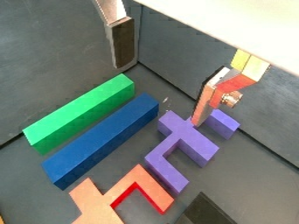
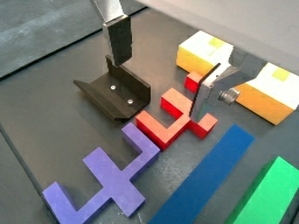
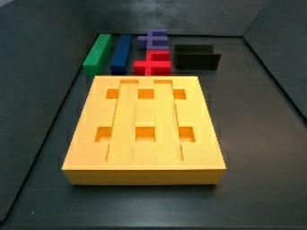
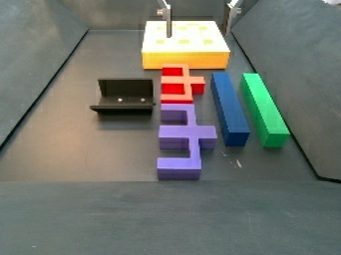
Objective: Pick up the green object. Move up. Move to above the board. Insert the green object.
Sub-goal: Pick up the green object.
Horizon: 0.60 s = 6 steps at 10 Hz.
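While the fixture (image 4: 123,97) sits at the left of the counter (image 4: 80,149) in a side view, the pieces lie in a row to its right: a red piece (image 4: 180,85) with a purple piece (image 4: 184,139) nearer, then the blue bar (image 4: 230,105), then the green object (image 4: 265,105) lying flat at the far right, just beside the blue bar. Farther back, the board (image 4: 186,44) rests flat with its square holes up. Above the board, at the top edge of that view, the claw (image 4: 197,8) hangs with its silver fingers (image 4: 167,10) wide apart and nothing between them. In a wrist view, the green object (image 1: 79,109) lies untouched alongside the blue bar (image 1: 103,137).
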{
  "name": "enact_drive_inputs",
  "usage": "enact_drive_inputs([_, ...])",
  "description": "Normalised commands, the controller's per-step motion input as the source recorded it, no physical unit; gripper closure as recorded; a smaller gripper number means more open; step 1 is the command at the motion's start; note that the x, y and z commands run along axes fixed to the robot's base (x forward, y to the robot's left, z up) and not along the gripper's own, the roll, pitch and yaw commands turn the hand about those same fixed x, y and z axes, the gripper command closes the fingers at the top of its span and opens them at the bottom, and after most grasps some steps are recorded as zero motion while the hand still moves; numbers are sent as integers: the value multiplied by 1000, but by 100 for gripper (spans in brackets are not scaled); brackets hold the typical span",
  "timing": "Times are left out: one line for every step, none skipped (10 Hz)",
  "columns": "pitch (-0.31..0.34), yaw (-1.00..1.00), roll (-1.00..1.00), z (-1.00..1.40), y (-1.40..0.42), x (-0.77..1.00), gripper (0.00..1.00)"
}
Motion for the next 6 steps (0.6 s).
enact_drive_inputs([0,0,0,0,-23,0,0])
enact_drive_inputs([-73,0,-34,0,0,-169,0])
enact_drive_inputs([-130,-66,-113,-366,0,-500,0])
enact_drive_inputs([-97,-149,0,-631,-271,-697,0])
enact_drive_inputs([-74,-80,0,-746,-320,-654,0])
enact_drive_inputs([-117,-31,0,-703,-191,-820,0])
